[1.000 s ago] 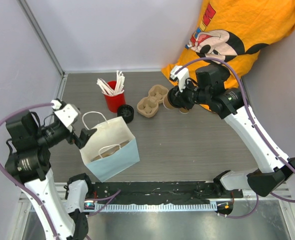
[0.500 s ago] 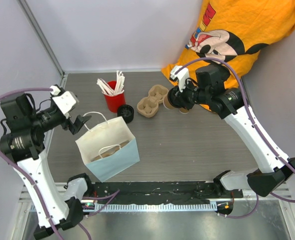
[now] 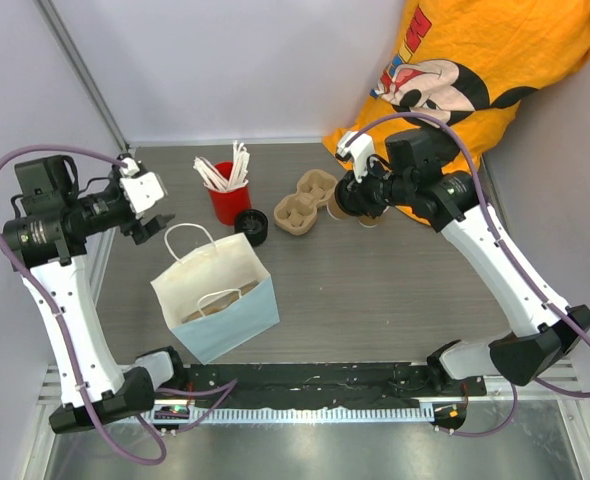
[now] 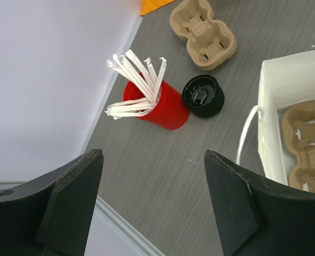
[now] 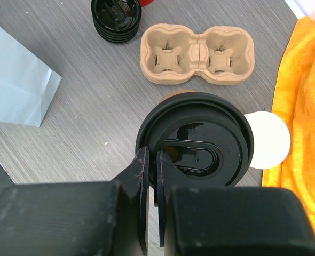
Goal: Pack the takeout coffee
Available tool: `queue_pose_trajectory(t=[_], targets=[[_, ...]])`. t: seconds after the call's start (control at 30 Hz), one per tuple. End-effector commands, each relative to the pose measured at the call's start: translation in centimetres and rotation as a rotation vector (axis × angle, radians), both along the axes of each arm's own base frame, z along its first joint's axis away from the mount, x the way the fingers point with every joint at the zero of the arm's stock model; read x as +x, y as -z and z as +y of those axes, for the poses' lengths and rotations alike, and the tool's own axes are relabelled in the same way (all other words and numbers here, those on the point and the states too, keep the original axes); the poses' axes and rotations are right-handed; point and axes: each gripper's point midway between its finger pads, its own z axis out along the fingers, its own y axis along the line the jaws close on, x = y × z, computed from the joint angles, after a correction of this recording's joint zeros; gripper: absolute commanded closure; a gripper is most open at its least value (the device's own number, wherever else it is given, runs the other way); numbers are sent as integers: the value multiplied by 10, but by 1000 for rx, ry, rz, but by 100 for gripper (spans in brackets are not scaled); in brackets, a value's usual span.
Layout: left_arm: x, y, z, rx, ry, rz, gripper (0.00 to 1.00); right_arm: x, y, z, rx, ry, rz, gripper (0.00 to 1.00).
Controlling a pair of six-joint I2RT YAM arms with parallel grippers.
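Right pincer — clamped on the rim of a loose black lid.

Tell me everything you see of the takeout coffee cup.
The takeout coffee is a brown paper cup below a loose round black plastic lid with a raised rim and a sunken oval centre. Only a sliver of brown wall shows. It is upright, beside the pulp carrier and the orange cloth. The right gripper has its jaws pinched on the lid's rim. Whether the cup rests on the table is unclear.

Upright takeout coffee, brown kraft cup, black lid off, lid rim pinched in right end effector
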Motion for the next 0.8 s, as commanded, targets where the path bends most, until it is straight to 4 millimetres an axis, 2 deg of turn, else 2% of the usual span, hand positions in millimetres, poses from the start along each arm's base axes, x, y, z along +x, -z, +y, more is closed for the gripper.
queue_pose_trajectory(t=[0.0, 0.03, 0.07, 0.2, 0.23, 0.3, 0.43, 0.53, 0.67, 0.77], targets=[[-45, 20, -21, -149, -36, 222, 20, 8, -24, 1, 40, 18, -56, 99], [-35, 8, -19, -187, -74, 180, 20, 9, -23, 1, 40, 18, -52, 99], [-35, 5, -20, -209, -89, 171, 20, 9, -23, 1, 41, 22, -50, 99], [-54, -10, -35, -237, -10, 158, 18, 9, -22, -1, 39, 26, -50, 99], [-63, -3, -39, -235, 9, 203, 18, 8, -22, -2, 38, 26, -53, 99], [-69, 0, -41, -239, 27, 240, 19, 7, -22, -3, 39, 27, -57, 99], [-72, 15, -40, -234, 12, 265, 20, 7, -20, -4, 38, 30, -55, 99], [-68, 33, -36, -202, 5, 270, 22, 7, -21, -4, 43, 31, -55, 99], [-60, 47, -31, -181, 13, 329, 29, 7, -24, -3, 48, 31, -60, 99], [-58, 47, -32, -176, 42, 368, 36, 8, -22, -4, 46, 34, -56, 99]])
